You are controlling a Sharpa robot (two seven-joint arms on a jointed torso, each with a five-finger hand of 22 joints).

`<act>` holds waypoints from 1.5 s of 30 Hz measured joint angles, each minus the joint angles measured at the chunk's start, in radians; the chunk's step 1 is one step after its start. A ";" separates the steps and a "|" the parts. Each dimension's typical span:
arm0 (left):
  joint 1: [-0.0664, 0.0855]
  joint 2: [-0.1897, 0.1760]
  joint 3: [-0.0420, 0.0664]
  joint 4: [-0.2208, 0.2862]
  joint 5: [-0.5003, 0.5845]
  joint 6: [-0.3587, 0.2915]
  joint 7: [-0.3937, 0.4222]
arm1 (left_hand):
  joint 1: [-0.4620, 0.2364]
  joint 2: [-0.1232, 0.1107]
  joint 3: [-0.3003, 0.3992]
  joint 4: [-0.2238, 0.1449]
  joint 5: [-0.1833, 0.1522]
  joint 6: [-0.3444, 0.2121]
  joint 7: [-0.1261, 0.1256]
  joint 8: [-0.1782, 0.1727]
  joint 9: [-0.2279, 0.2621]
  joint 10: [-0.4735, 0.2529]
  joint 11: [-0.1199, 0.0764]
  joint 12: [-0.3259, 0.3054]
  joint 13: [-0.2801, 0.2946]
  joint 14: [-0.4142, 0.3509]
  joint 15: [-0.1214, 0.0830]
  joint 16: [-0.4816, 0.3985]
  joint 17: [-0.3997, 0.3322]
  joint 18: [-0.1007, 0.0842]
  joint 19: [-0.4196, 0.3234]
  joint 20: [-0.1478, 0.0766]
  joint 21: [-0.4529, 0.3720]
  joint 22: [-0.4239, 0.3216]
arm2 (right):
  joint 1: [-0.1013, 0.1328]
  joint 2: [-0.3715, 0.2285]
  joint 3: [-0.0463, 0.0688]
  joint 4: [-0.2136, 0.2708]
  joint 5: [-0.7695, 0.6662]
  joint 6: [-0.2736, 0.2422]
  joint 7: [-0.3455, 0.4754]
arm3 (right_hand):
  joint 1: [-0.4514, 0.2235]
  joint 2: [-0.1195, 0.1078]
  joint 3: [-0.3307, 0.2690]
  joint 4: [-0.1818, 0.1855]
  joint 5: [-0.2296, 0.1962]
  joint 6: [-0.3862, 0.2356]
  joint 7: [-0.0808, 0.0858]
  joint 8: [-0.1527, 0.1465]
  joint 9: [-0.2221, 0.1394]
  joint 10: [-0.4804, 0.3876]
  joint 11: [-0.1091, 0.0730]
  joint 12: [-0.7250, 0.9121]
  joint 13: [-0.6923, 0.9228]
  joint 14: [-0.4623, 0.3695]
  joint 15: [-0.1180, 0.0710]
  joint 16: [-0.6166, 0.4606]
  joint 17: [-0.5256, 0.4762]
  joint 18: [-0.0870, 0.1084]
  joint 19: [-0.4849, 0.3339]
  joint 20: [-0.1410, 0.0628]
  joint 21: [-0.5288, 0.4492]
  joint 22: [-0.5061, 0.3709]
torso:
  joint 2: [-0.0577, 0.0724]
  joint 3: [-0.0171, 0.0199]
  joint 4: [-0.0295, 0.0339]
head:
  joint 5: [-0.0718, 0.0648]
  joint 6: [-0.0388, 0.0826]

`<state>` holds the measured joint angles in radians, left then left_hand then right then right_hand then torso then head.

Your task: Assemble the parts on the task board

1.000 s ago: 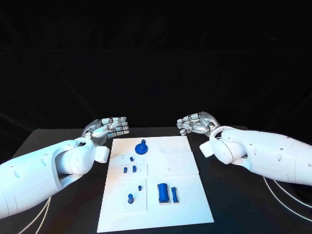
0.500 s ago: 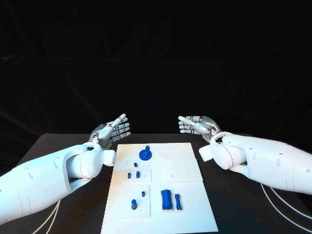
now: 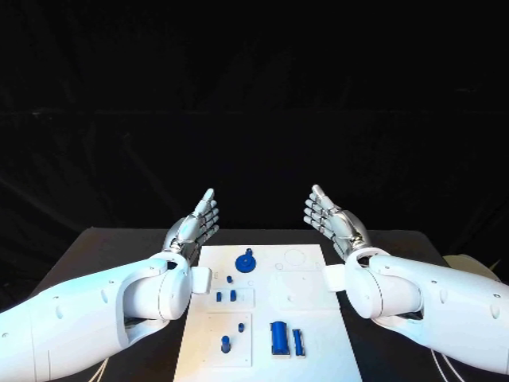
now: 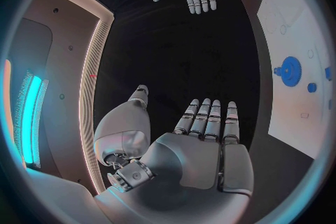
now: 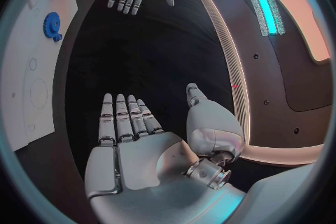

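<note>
- Both hands flat, fingers spread, empty: left hand (image 3: 195, 225), right hand (image 3: 332, 223), flanking the board's (image 3: 312, 314) far end.
- Blue gear (image 3: 246, 263), upper board; likely light, stiff plastic. Pinch by rim.

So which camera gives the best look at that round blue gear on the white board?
The head view: the blue gear sits unobstructed at the far end of the task board. Both wrist views catch it at the circle's rim, bent by the lens, though its teeth show.
</note>
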<state>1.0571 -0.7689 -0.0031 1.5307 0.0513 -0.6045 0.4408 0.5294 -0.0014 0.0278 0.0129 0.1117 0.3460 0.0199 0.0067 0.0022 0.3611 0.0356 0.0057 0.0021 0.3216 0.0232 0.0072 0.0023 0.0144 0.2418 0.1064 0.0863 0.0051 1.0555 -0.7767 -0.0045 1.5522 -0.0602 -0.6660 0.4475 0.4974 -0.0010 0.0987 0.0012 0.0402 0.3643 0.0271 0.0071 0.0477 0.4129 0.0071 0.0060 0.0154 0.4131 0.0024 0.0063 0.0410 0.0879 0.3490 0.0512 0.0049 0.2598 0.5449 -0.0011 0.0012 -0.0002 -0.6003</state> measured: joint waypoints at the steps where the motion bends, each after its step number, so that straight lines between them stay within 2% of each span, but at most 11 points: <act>1: -0.002 -0.003 0.001 0.009 -0.004 -0.019 0.006 | -0.021 0.000 -0.003 -0.003 -0.005 -0.013 -0.003 0.000 0.000 -0.014 -0.006 0.000 0.000 -0.012 -0.003 0.000 0.000 0.000 -0.010 -0.003 -0.011 0.000 | -0.002 -0.001 0.002 0.006 0.007 -0.013 0.007 | -0.019 0.000 -0.009 0.000 -0.006 -0.014 -0.004 0.000 -0.007 -0.016 -0.001 0.000 -0.002 -0.016 0.000 0.000 -0.006 -0.016 -0.014 -0.007 0.000 -0.010 | 0.000 0.0003 -0.0003 | 0.000 0.000; 2: -0.004 -0.006 0.001 0.018 -0.009 -0.042 0.013 | -0.040 0.000 -0.006 -0.005 -0.010 -0.026 -0.005 0.000 0.000 -0.027 -0.009 0.000 0.000 -0.025 -0.006 0.000 0.000 0.000 -0.019 -0.008 -0.021 -0.001 | -0.004 -0.002 0.003 0.012 0.016 -0.029 0.015 | -0.039 0.000 -0.021 0.000 -0.011 -0.028 -0.008 0.000 -0.013 -0.032 -0.002 0.000 -0.004 -0.032 -0.001 0.000 -0.011 -0.029 -0.027 -0.014 0.000 -0.020 | 0.000 0.0002 -0.0003 | 0.000 0.000; 6: -0.007 -0.012 0.002 0.035 -0.021 -0.098 0.032 | -0.119 0.001 -0.015 -0.009 -0.042 -0.078 -0.013 0.000 -0.001 -0.081 -0.023 0.000 -0.001 -0.072 -0.015 0.000 -0.001 0.000 -0.056 -0.046 -0.054 -0.003 | -0.005 -0.003 0.004 0.016 0.035 -0.062 0.032 | -0.113 0.001 -0.059 -0.001 -0.023 -0.083 -0.017 0.000 -0.031 -0.094 -0.004 0.000 -0.010 -0.094 -0.002 0.000 -0.026 -0.053 -0.080 -0.033 0.000 -0.059 | 0.000 0.0009 -0.0010 | 0.000 0.000; 9: -0.007 -0.012 0.002 0.036 -0.027 -0.120 0.041 | -0.167 0.002 -0.017 -0.010 -0.069 -0.109 -0.016 0.000 -0.001 -0.114 -0.028 0.000 -0.001 -0.101 -0.019 0.000 -0.001 0.000 -0.079 -0.068 -0.067 -0.003 | -0.005 -0.003 0.004 0.016 0.043 -0.075 0.040 | -0.156 0.001 -0.073 -0.001 -0.027 -0.115 -0.021 0.000 -0.037 -0.130 -0.006 0.000 -0.012 -0.130 -0.002 0.000 -0.032 -0.053 -0.110 -0.039 0.000 -0.082 | 0.000 0.0009 -0.0011 | 0.000 0.000; 11: -0.007 -0.012 0.002 0.036 -0.029 -0.131 0.046 | -0.195 0.002 -0.018 -0.012 -0.081 -0.127 -0.017 0.000 -0.001 -0.133 -0.030 0.000 -0.001 -0.119 -0.020 0.000 -0.001 0.000 -0.090 -0.080 -0.069 -0.003 | -0.005 -0.003 0.004 0.016 0.049 -0.082 0.044 | -0.183 0.001 -0.078 0.000 -0.031 -0.134 -0.023 0.000 -0.040 -0.153 -0.006 0.000 -0.012 -0.152 -0.002 0.000 -0.034 -0.067 -0.128 -0.043 0.000 -0.096 | -0.001 0.0011 -0.0011 | 0.000 0.000; 14: -0.007 -0.012 0.002 0.036 -0.033 -0.141 0.051 | -0.233 0.001 -0.018 -0.012 -0.091 -0.152 -0.018 0.000 -0.001 -0.159 -0.033 0.000 -0.001 -0.141 -0.021 -0.004 -0.001 0.000 -0.104 -0.094 -0.075 -0.003 | -0.005 -0.003 0.004 0.016 0.054 -0.090 0.048 | -0.218 0.001 -0.083 -0.002 -0.031 -0.160 -0.024 -0.004 -0.043 -0.182 -0.006 0.000 -0.013 -0.182 -0.001 0.000 -0.037 -0.067 -0.154 -0.046 0.000 -0.115 | -0.001 0.0012 -0.0012 | 0.000 0.000; 29: -0.007 -0.012 0.002 0.037 -0.038 -0.160 0.060 | -0.368 0.004 -0.021 -0.015 -0.107 -0.239 -0.021 0.000 -0.001 -0.250 -0.035 0.000 -0.001 -0.221 -0.021 -0.004 -0.001 0.000 -0.205 -0.105 -0.079 -0.004 | -0.005 -0.003 0.004 0.016 0.063 -0.103 0.057 | -0.347 0.001 -0.093 -0.002 -0.035 -0.252 -0.027 -0.004 -0.046 -0.289 -0.006 0.000 -0.014 -0.287 -0.003 0.000 -0.040 -0.067 -0.241 -0.051 0.000 -0.216 | -0.001 0.0011 -0.0012 | 0.000 0.000; 31: -0.007 -0.012 0.002 0.037 -0.039 -0.161 0.060 | -0.416 0.002 -0.021 -0.015 -0.107 -0.296 -0.019 0.000 -0.001 -0.310 -0.036 0.000 -0.001 -0.274 -0.023 -0.004 -0.001 0.000 -0.234 -0.106 -0.083 -0.004 | -0.005 -0.003 0.004 0.017 0.063 -0.103 0.057 | -0.391 0.000 -0.093 -0.002 -0.035 -0.311 -0.028 -0.004 -0.046 -0.326 -0.007 0.000 -0.014 -0.324 -0.002 0.000 -0.040 -0.079 -0.297 -0.050 0.000 -0.250 | -0.001 0.0012 -0.0012 | 0.000 0.000; 32: -0.007 -0.012 0.002 0.037 -0.039 -0.162 0.060 | -0.436 0.002 -0.021 -0.015 -0.107 -0.327 -0.020 0.000 -0.001 -0.342 -0.037 0.000 -0.001 -0.303 -0.023 -0.004 -0.001 0.000 -0.238 -0.106 -0.083 -0.004 | -0.005 -0.003 0.004 0.017 0.064 -0.104 0.057 | -0.417 0.001 -0.093 -0.002 -0.035 -0.344 -0.028 -0.004 -0.046 -0.381 -0.007 0.000 -0.014 -0.369 -0.002 0.000 -0.040 -0.082 -0.330 -0.051 0.000 -0.254 | -0.001 0.0012 -0.0012 | 0.000 0.000; 34: -0.007 -0.012 0.002 0.037 -0.039 -0.162 0.061 | -0.514 0.001 -0.021 -0.015 -0.107 -0.341 -0.020 0.000 0.000 -0.356 -0.035 0.000 -0.001 -0.316 -0.023 -0.004 -0.001 0.000 -0.238 -0.106 -0.083 -0.004 | -0.005 -0.003 0.004 0.017 0.064 -0.104 0.057 | -0.487 0.001 -0.093 -0.002 -0.035 -0.360 -0.027 -0.004 -0.046 -0.406 -0.008 0.000 -0.014 -0.405 -0.002 0.000 -0.040 -0.082 -0.344 -0.051 0.000 -0.257 | -0.001 0.0011 -0.0012 | 0.000 0.000; 45: -0.007 -0.012 0.002 0.037 -0.039 -0.163 0.062 | -0.522 0.001 -0.021 -0.015 -0.107 -0.341 -0.020 0.000 -0.001 -0.356 -0.035 0.000 0.000 -0.316 -0.023 -0.004 -0.001 0.000 -0.238 -0.106 -0.083 -0.004 | -0.005 -0.003 0.004 0.017 0.065 -0.105 0.058 | -0.492 0.001 -0.093 -0.002 -0.035 -0.361 -0.027 -0.004 -0.046 -0.408 -0.008 0.000 -0.014 -0.408 -0.003 0.000 -0.040 -0.082 -0.344 -0.051 0.000 -0.259 | -0.001 0.0011 -0.0012 | 0.000 0.000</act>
<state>1.0500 -0.7809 -0.0010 1.5677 0.0120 -0.7674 0.5024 0.0076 0.0000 0.0070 -0.0016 0.0050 0.0051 -0.0004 0.0068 0.0009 0.0049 0.0002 0.0057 0.0017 0.0056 0.0002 0.0037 0.0014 0.0148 0.0039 0.0001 0.0035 0.0013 1.0502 -0.7799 -0.0007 1.5689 0.0046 -0.7709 0.5058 0.0056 -0.0003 0.0056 -0.0011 0.0053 0.0037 -0.0003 0.0034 0.0015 0.0047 -0.0006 0.0061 0.0017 0.0051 -0.0001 0.0064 0.0013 0.0058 0.0049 -0.0001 0.0050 0.0009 0.5442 0.0000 0.0000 -0.0001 -0.6000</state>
